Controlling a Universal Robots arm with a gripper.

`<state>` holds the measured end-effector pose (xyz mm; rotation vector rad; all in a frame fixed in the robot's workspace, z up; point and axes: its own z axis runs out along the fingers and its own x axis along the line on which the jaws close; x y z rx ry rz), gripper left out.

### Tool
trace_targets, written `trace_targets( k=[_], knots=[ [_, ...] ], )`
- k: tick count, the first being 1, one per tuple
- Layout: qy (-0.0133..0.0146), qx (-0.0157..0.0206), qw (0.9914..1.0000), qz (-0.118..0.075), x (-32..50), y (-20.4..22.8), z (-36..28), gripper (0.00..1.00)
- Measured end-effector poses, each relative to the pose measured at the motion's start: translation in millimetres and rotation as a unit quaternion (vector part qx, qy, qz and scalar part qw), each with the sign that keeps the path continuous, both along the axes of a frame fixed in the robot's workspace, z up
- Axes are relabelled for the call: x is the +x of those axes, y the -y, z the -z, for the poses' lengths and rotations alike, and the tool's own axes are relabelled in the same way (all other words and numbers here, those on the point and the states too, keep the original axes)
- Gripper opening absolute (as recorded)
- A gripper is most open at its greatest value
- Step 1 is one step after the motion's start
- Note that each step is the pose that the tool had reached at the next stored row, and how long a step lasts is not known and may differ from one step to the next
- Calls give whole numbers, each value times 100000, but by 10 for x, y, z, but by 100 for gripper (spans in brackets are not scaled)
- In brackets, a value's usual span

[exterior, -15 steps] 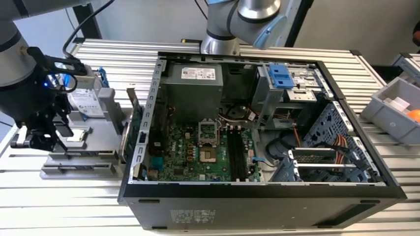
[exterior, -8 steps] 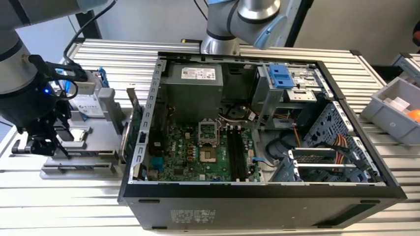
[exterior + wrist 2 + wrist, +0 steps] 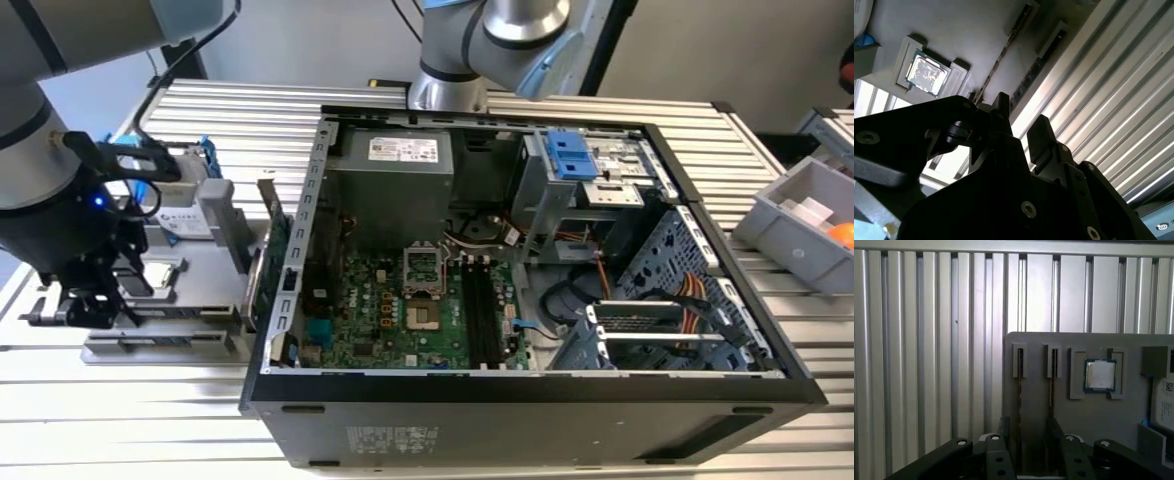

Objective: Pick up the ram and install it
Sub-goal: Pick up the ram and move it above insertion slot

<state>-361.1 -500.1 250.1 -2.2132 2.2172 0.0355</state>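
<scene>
The gripper (image 3: 83, 300) hangs low over a grey holder plate (image 3: 160, 345) on the ribbed metal table (image 3: 400, 440), at the exterior view's left, well apart from the open computer case (image 3: 534, 400).

In both wrist views the 2 black fingers (image 3: 1004, 426) stand apart, not clamped on anything. The ram (image 3: 1020, 390) stands on edge in a narrow slot of the holder plate (image 3: 1094, 415) and shows as a thin, long, dark strip; its colour and its flat faces cannot be told from this angle. Its near end runs into the gap between the fingers, 1 finger on each side. Whether either finger touches it cannot be told.

A second stick (image 3: 1052, 385) stands in the neighbouring slot, parallel to the ram and just beside it, between the ram and a square processor chip (image 3: 1100, 375) set in its own recess.

In the second wrist view the ram (image 3: 1036, 67) is the darker strip that ends between the fingers of the gripper (image 3: 1021, 112).

Inside the case, the long black motherboard slots (image 3: 487, 310) lie beside the processor socket.
</scene>
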Motion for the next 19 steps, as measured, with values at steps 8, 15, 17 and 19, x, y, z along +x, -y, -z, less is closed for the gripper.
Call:
trace_targets(
  k=[8,15,17,19],
  knots=[
    [3,3,100000,263,0,15,116,100],
    [7,9,99999,508,1,43,218,100],
    [1,4,99999,513,2,48,248,100],
    [-1,1,99999,514,4,50,283,100]
  ],
)
